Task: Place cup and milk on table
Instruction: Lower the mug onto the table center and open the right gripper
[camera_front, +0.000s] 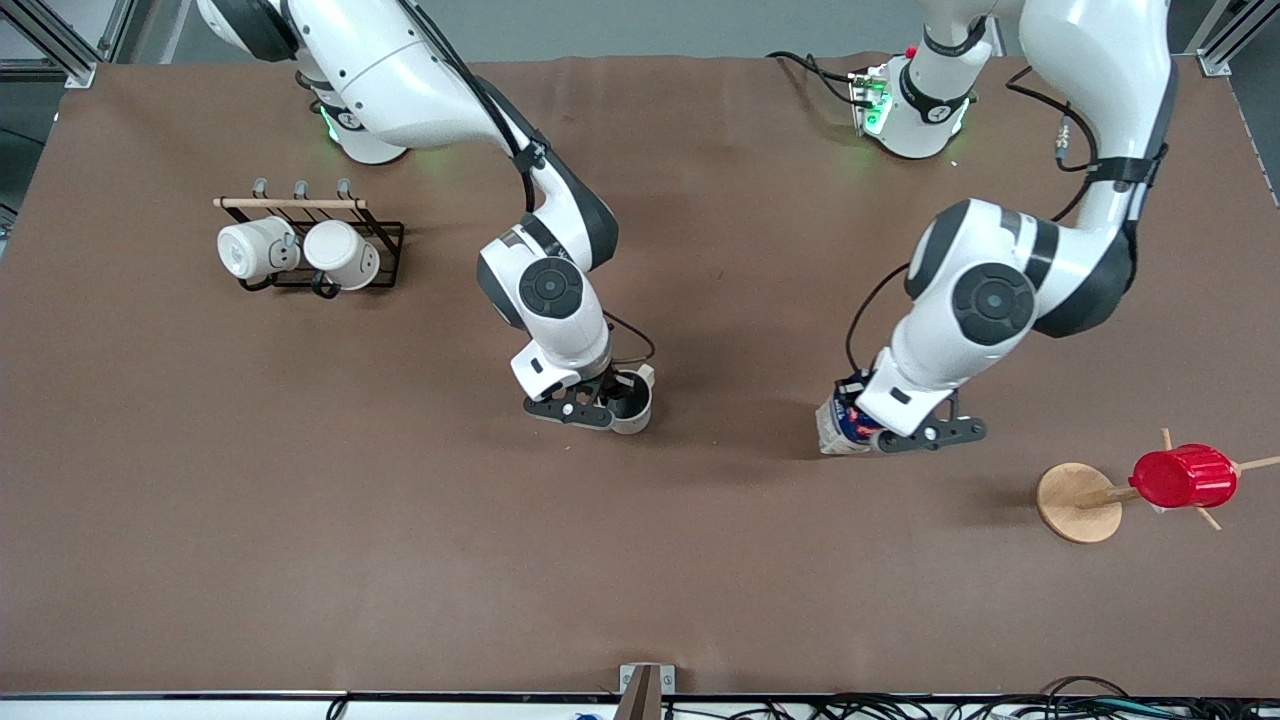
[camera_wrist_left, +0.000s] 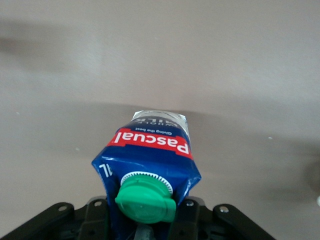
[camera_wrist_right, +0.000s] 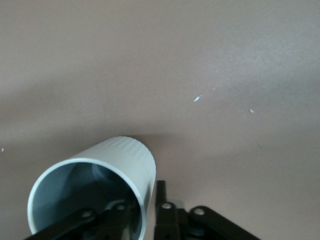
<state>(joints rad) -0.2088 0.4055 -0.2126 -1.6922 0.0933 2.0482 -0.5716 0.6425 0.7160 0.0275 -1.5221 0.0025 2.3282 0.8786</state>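
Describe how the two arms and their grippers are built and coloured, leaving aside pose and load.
Both arms are glossy white with black bands and round dark-grey joint caps. The left arm has black cables clipped along it; the right arm carries a black cable too. Each base glows green. The left gripper and right gripper are flat black pieces with bolt holes; the wrist views show black jaws.

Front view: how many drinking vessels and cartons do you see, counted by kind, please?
White mugs on the black rack: 2
Cream cup: 1
Red ribbed cup on the wooden stand: 1
Milk carton: 1
Total: 5
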